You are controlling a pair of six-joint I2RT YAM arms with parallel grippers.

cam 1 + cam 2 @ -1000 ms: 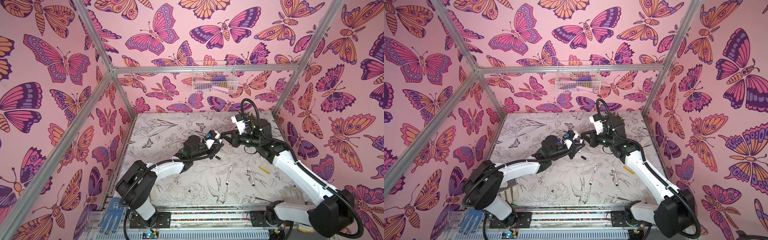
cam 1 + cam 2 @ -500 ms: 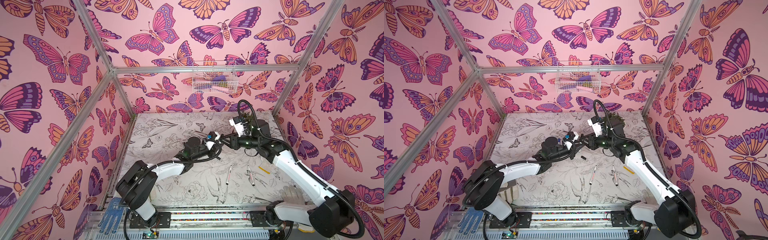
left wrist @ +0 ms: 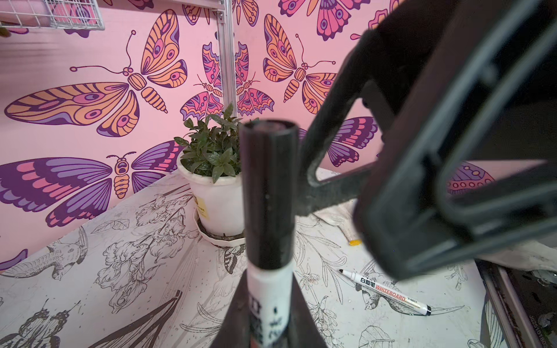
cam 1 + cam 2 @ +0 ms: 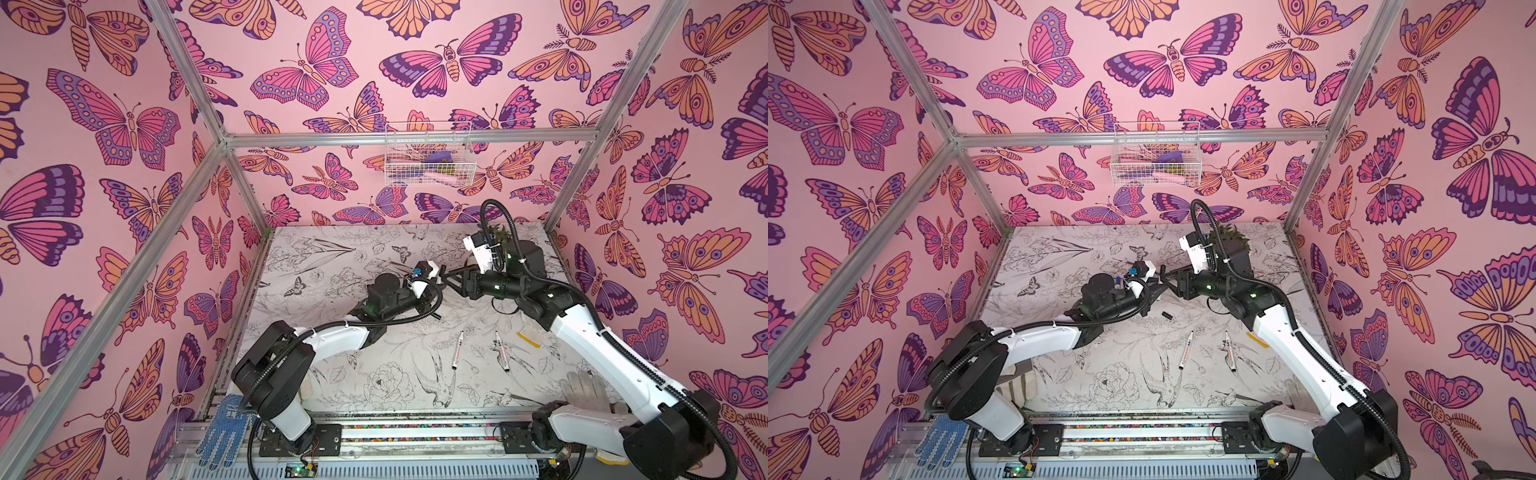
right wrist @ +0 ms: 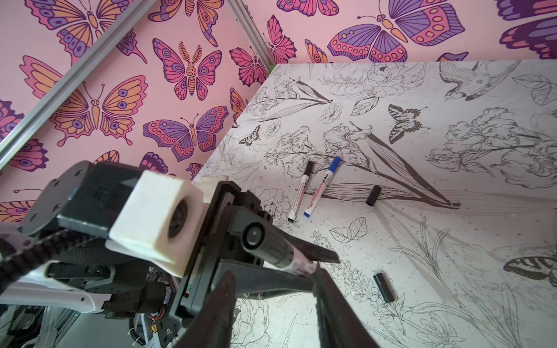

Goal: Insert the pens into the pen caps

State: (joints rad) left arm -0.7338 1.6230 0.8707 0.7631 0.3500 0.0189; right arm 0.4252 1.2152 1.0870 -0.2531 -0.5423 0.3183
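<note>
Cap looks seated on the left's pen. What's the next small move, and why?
Probably draw the right gripper straight back, clear of the black cap. That cap covers the tip of the pen, which the left gripper clamps, and the right jaws stand apart near it, holding nothing. Backing off should let the left arm set the pen down.

Pink butterfly walls (image 4: 124, 124), metal frame bars (image 4: 411, 135), wire basket (image 4: 415, 178) on back wall. Tabletop (image 4: 332, 257) printed with flowers, birds. Potted plant (image 3: 217, 192), far right corner.
</note>
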